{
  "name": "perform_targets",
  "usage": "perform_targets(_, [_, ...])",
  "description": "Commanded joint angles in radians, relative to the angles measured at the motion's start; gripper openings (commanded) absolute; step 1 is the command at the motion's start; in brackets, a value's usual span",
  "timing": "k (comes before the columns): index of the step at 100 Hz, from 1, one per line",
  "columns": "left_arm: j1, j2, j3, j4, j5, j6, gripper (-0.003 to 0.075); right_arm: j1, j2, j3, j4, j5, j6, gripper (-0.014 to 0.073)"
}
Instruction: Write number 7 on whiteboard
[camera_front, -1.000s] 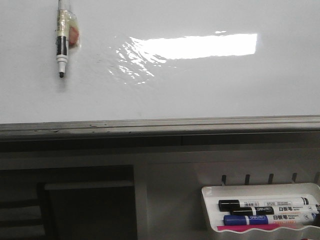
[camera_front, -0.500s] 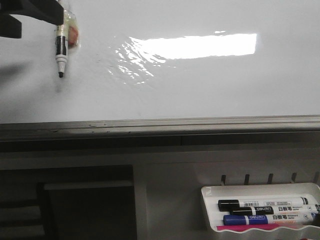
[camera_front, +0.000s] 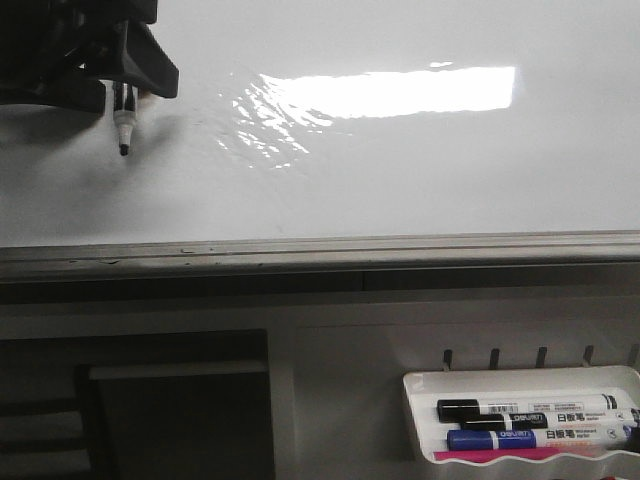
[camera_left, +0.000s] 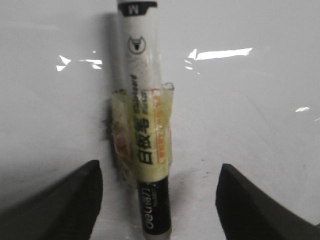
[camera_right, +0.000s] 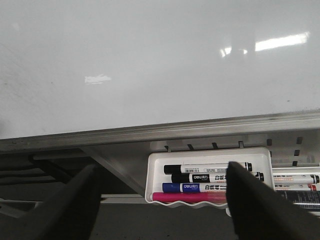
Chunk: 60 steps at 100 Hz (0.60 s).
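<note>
Bright rectangular light glare (camera_front: 390, 92) up high, right of centre, rippling at its left end. Below, a grey metal rail (camera_front: 320, 252) runs full width. Under it, a pale panel (camera_front: 350, 390), a dark recess (camera_front: 150, 410) at lower left, and slotted hooks (camera_front: 495, 357) at lower right.

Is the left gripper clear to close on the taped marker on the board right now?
Probably yes. The left gripper is open, its fingers either side of the marker on the whiteboard, nothing between them.
</note>
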Motion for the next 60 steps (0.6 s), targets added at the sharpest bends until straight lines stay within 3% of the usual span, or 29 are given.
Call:
perform_targets(1, [-0.003,0.002,-0.027,0.007,-0.067,0.003,0.0348,0.001,0.012,-0.036,0.015,-0.071,-0.018,0.0470])
perform_targets(25, [-0.003,-0.003,-0.027,0.041,-0.056,0.003,-0.0020,0.001,0.012,-0.036,0.015,-0.071,-0.019,0.0470])
perform_targets(44, [-0.003,-0.071,-0.027,0.154,0.013,0.005,-0.0020,0.001,0.018,-0.036,0.046,-0.047,-0.034,0.0470])
perform_targets(60, [-0.036,-0.155,-0.031,0.287,0.176,0.070,-0.0020,0.001,0.080,-0.065,0.340,0.048,-0.311,0.0470])
